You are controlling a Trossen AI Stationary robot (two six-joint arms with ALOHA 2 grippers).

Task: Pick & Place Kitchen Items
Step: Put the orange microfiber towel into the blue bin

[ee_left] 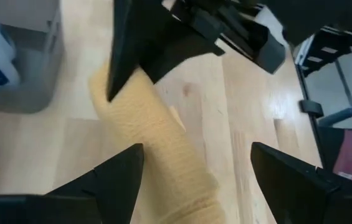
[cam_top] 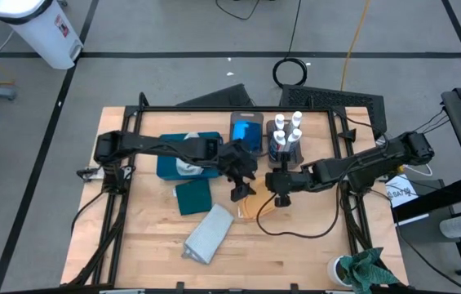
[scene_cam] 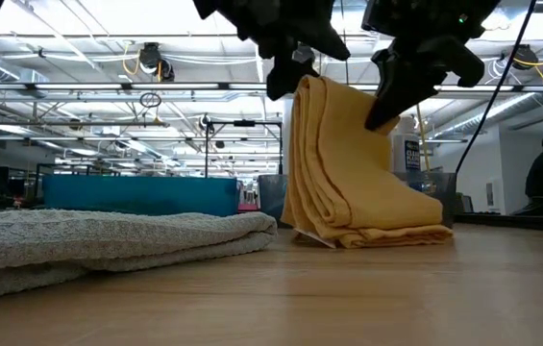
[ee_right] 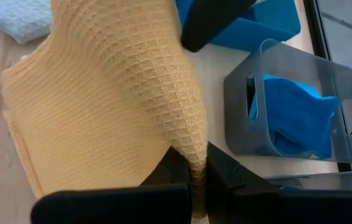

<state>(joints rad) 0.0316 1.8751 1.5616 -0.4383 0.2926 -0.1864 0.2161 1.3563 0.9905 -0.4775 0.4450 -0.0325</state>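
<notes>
A mustard yellow folded cloth (scene_cam: 338, 163) stands raised in the middle of the table, its lower part on the wood. My right gripper (ee_right: 197, 168) is shut on its raised top. My left gripper (ee_left: 197, 149) is open right beside it on the left. Its fingers stand on either side of the raised ridge (ee_left: 163, 143); whether they touch it I cannot tell. A dark teal cloth (cam_top: 193, 197) and a pale grey cloth (cam_top: 210, 233) lie flat left of the mustard one and nearer the table's front edge. My right gripper pinches the mustard cloth's raised top fold (ee_right: 191, 146) between its two shut fingers, slanting down from the table's right side. The cloth hangs below the fingers in a steep drape. Its folded lower end (scene_cam: 377, 235) still lies on the table.
Behind the cloths stand a flat teal tray (cam_top: 169, 159), a grey bin with a blue cloth (cam_top: 246, 131) and a grey bin with white bottles (cam_top: 285, 137). A green potted plant sits at the near right corner. Bare wood lies along the front edge.
</notes>
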